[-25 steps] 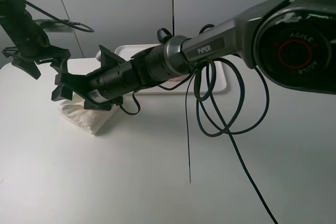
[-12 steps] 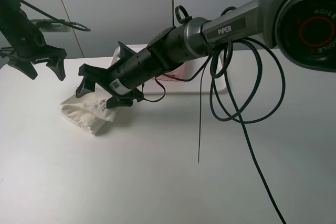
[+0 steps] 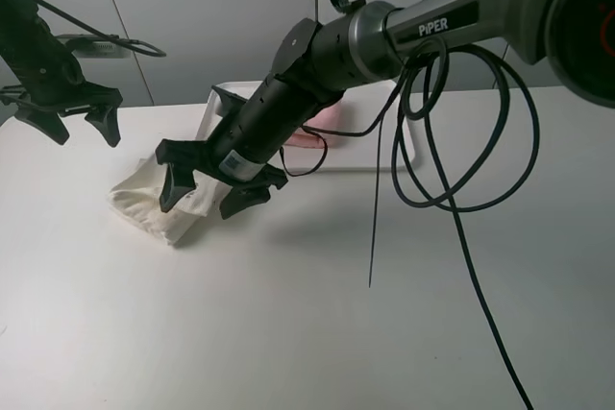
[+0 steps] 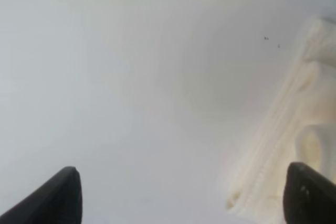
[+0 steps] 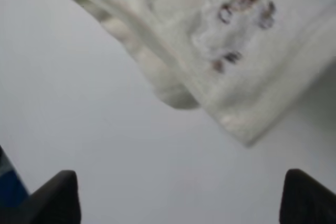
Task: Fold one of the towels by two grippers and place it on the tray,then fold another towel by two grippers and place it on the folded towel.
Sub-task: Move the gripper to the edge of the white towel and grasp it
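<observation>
The cream-white towel [image 3: 154, 206] is lying folded on the tabletop [image 3: 288, 314]. The right pincer [image 3: 213, 194] is hovering over it, jaws wide, empty. The PiPER arm [image 3: 384, 36] and its cables [image 3: 452, 141] are blocking much of the tray [image 3: 408, 146] — only a bit of the pink towel [image 3: 322, 122] is showing. The left pincer [image 3: 62, 122] is hanging wide open, empty.

We see a plain white table [image 3: 288, 333] carrying everything here. On its left part lies the cream-white towel [image 3: 154, 210], folded into a thick bundle flat on the surface; up close the towel shows a small cluster of dark marks. Toward the back of the table sits the white tray [image 3: 408, 146], resting flat, close to the towel. A loose black cable [image 3: 480, 285] trails down across the table's right part to its front edge.
</observation>
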`<state>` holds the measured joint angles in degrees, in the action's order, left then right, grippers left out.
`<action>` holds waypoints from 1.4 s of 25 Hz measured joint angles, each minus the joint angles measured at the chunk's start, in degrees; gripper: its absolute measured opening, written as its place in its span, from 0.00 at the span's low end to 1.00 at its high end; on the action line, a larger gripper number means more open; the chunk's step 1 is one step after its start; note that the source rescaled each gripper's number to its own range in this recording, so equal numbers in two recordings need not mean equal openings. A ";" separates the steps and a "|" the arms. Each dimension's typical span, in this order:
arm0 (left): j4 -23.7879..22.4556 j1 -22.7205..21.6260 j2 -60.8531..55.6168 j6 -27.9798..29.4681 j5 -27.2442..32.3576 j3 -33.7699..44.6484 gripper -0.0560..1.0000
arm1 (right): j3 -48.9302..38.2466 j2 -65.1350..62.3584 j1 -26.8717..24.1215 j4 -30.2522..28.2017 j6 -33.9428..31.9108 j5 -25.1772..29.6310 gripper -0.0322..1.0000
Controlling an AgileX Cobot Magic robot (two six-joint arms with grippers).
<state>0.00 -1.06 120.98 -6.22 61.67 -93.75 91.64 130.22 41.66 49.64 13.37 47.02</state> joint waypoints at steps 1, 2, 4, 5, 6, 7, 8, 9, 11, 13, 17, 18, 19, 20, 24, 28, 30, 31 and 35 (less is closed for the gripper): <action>0.00 0.00 0.00 0.00 0.00 0.00 0.98 | 0.00 0.00 0.00 -1.57 -0.62 -0.13 0.83; 0.00 0.00 0.00 0.00 0.00 0.00 0.98 | 0.00 0.00 0.00 -1.93 -0.94 -0.32 0.83; 0.00 0.00 0.00 0.00 0.00 0.00 0.98 | 0.00 0.00 0.00 -1.43 -1.09 -1.08 0.83; 0.00 0.00 0.00 0.00 0.00 0.00 0.98 | 0.00 0.00 0.00 -1.25 -1.09 -1.34 0.83; 0.00 0.00 0.00 0.00 0.00 0.00 0.98 | 0.00 0.00 0.00 -1.25 -1.09 -1.44 0.83; 0.00 0.00 0.00 0.00 0.00 0.00 0.98 | 0.00 0.00 0.00 -1.25 -1.09 -1.43 0.83; 0.00 0.00 0.00 0.00 0.00 0.00 0.98 | 0.00 0.00 0.00 -1.51 -1.09 -1.55 0.83; 0.00 0.00 0.00 0.00 0.00 0.00 0.98 | 0.00 0.13 0.00 -2.15 -1.09 -1.55 0.83; 0.00 0.00 0.00 0.00 0.00 0.00 0.98 | 0.00 0.79 0.38 -4.63 -1.18 -1.55 0.83; 0.00 0.00 0.00 0.00 0.00 0.00 0.98 | 0.00 1.95 1.52 -8.30 -1.78 -1.76 0.83; 0.00 0.00 0.00 0.00 0.00 0.00 0.98 | 0.00 2.69 4.75 -15.07 -4.70 -4.23 0.83; 0.00 0.00 0.00 0.00 0.00 0.00 0.98 | 0.00 2.69 5.11 -16.48 -5.61 -4.80 0.83; 0.00 0.00 0.00 0.00 0.00 0.00 0.98 | 0.00 2.69 5.22 -17.91 -6.53 -5.44 0.83; 0.00 0.00 -0.09 0.00 0.00 0.00 0.98 | 0.00 2.69 5.22 -19.34 -7.75 -6.23 0.83; 0.00 0.00 -0.09 0.00 -0.03 0.00 0.98 | 0.00 2.69 5.22 -21.66 -10.99 -9.42 0.83; 0.00 0.00 -0.09 0.00 -0.14 0.00 0.98 | 0.00 2.69 5.22 -21.88 -13.37 -11.46 0.81; 0.00 0.00 -0.09 0.00 -0.14 0.00 0.98 | 0.00 2.69 5.22 -22.01 -14.48 -12.66 0.78; 0.00 0.00 -0.09 0.00 -0.14 0.00 0.98 | 0.02 2.69 5.22 -22.01 -15.08 -13.25 0.78; 0.53 0.00 -0.09 0.00 -0.14 0.00 0.98 | 1.66 2.69 5.22 -20.48 -15.98 -15.25 0.76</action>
<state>0.53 -1.06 120.89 -6.22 61.53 -93.75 93.30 132.92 46.88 29.16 -2.61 31.77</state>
